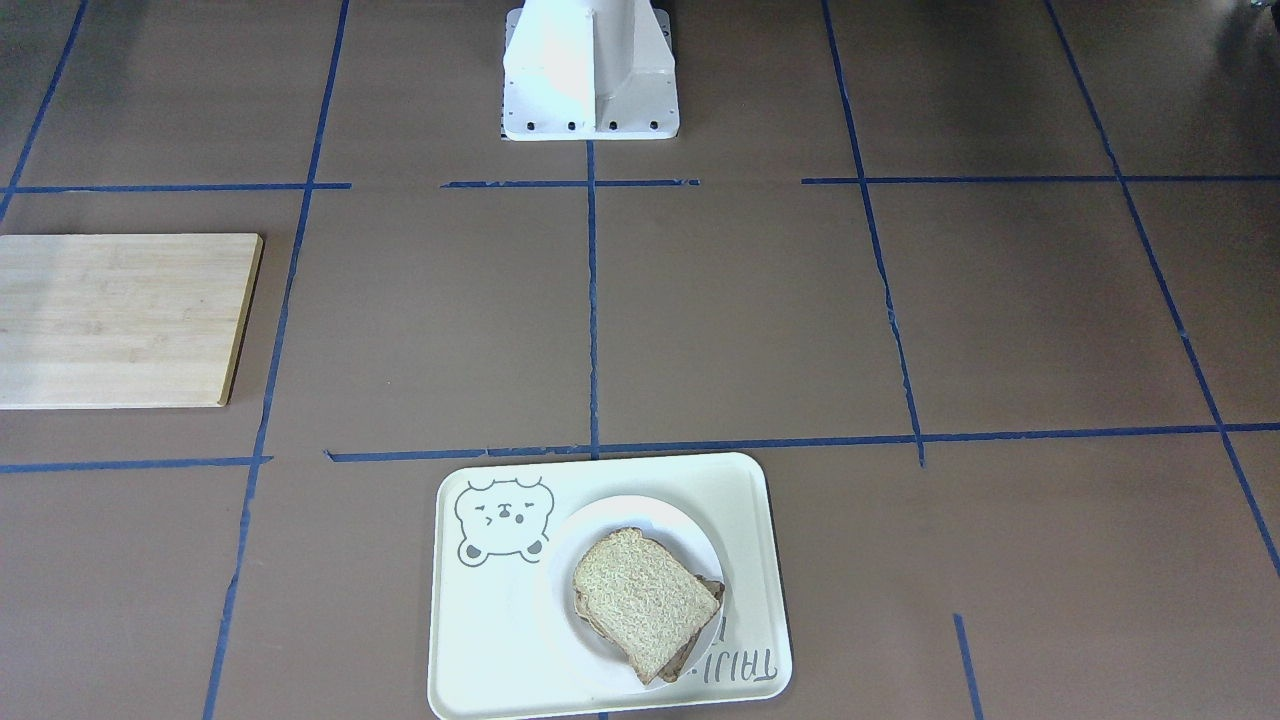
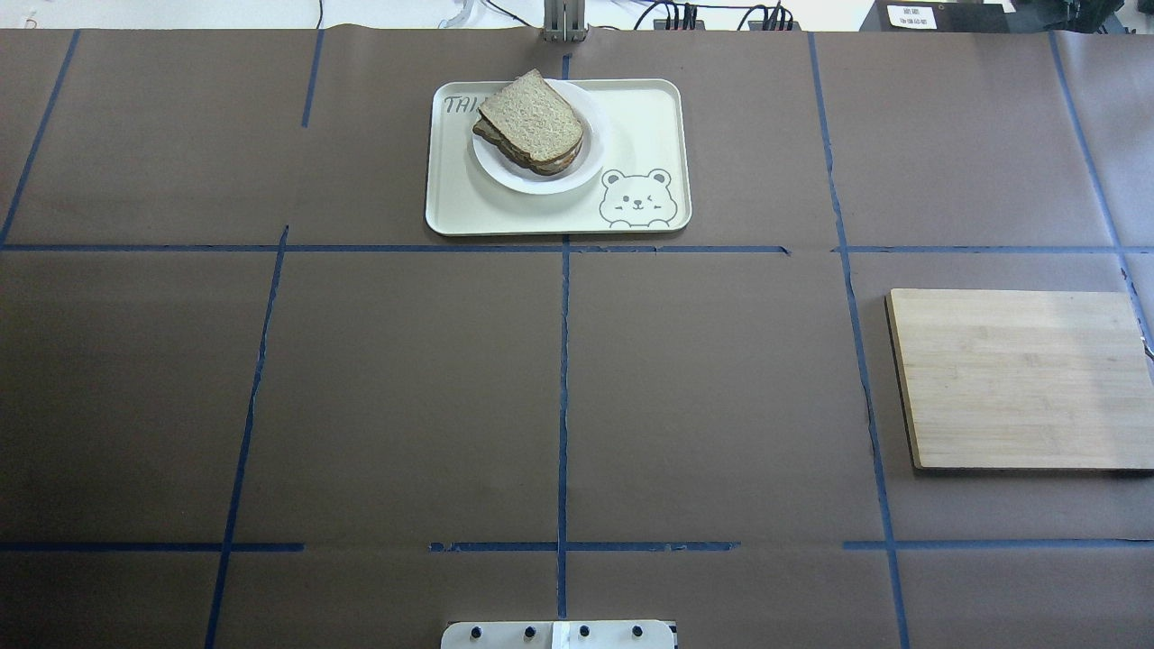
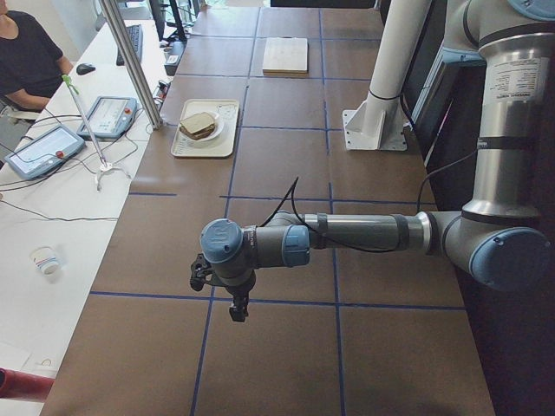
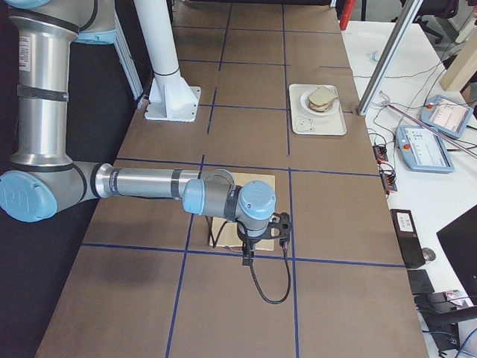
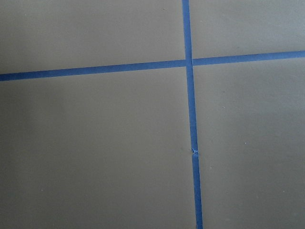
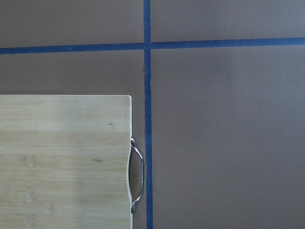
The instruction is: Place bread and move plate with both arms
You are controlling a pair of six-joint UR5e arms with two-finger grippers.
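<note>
A bare slice of wholemeal bread lies on top of another slice on the small white plate. The plate stands on the cream bear tray at the table's far middle, as the overhead view shows for the bread and plate. My left gripper shows only in the exterior left view, over bare table far from the tray. My right gripper shows only in the exterior right view, near the cutting board. Both are open. Both look empty.
A bamboo cutting board with a metal handle lies on my right side of the table. The white fixed base stands at my edge. Blue tape lines cross the brown table cover. An operator's desk with devices runs along the far edge.
</note>
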